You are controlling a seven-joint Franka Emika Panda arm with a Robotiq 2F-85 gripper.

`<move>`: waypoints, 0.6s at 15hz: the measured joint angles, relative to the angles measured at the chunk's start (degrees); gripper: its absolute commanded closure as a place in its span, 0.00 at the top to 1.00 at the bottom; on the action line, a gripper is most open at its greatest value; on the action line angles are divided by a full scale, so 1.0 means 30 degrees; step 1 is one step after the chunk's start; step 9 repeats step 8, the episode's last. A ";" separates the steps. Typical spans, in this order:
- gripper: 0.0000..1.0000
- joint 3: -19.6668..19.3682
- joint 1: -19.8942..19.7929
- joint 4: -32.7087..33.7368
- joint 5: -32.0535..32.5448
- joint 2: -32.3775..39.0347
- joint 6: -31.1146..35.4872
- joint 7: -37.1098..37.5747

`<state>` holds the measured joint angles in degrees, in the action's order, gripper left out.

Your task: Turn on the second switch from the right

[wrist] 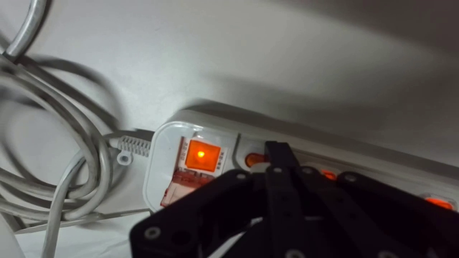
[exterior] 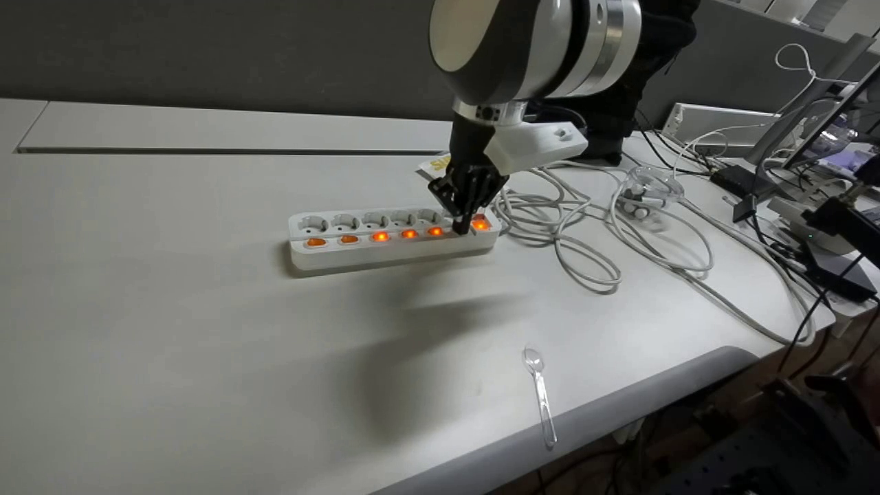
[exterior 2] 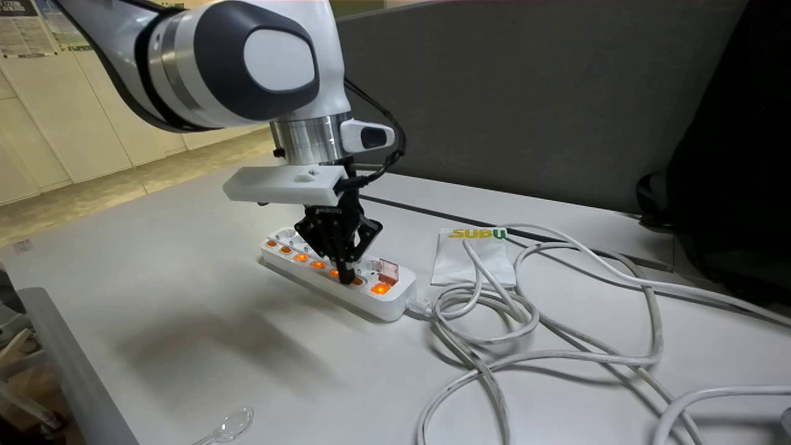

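Lab or office, cannot tell which: white desk [exterior: 172, 330], grey partition [exterior: 220, 55], robot arm [exterior 2: 266, 68], posters [exterior 2: 26, 34].

yel. "SUB" + unclear grn ltr. on wht paper [exterior 2: 454, 262], in an ext. view

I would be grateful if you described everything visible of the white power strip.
The power strip looks like white plastic and lies flat on the table, round sockets facing up. A pale cable enters one end, by a lit square switch whose reddish cover stands raised. Of the small orange switches, the two farthest from that end look unlit and the next three glow; the sixth switch, partly hidden by the gripper, looks dark; contact there is unclear.
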<state>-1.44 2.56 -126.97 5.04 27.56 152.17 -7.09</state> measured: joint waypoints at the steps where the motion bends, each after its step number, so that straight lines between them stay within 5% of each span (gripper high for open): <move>1: 0.00 -0.0218 0.0291 0.0098 0.0370 0.0051 -0.0169 0.0439; 9: 0.00 -0.1242 0.1561 0.0265 0.1629 0.0298 -0.0300 0.3196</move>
